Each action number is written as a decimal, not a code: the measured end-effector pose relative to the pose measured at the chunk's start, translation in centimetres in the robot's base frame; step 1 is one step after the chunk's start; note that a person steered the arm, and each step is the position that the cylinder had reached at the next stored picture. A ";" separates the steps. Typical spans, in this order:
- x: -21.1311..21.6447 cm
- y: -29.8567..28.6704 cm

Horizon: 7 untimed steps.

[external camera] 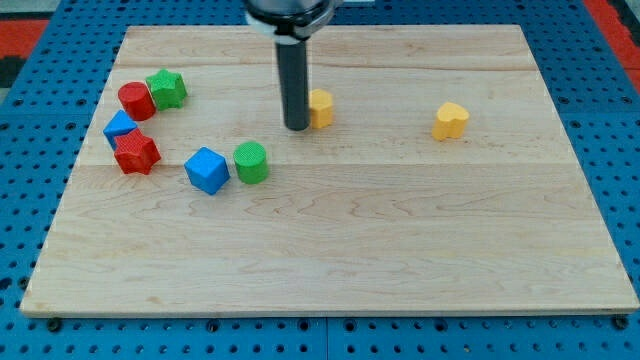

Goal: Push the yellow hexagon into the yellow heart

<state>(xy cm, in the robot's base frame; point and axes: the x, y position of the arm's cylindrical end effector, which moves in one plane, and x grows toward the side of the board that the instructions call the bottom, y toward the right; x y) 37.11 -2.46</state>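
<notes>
The yellow hexagon point(321, 107) sits on the wooden board at the view's upper middle. My tip point(297, 127) is right at its left side, touching or nearly touching it, and the rod hides part of the hexagon's left edge. The yellow heart point(450, 120) lies to the view's right of the hexagon, about a fifth of the board's width away, at nearly the same height in the view.
At the view's left lie a red cylinder point(136, 101), a green star point(166, 89), a blue block point(120, 128), and a red star point(136, 152). A blue cube point(207, 169) and a green cylinder point(251, 162) sit below and left of my tip.
</notes>
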 end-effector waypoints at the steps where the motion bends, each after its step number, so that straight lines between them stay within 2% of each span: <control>1: 0.0 -5.4; 2: -3.1 1.1; 3: -4.8 10.5; 4: -2.9 12.8; 5: -1.6 8.4; 7: 0.1 10.8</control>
<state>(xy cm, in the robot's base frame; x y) 37.23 8.37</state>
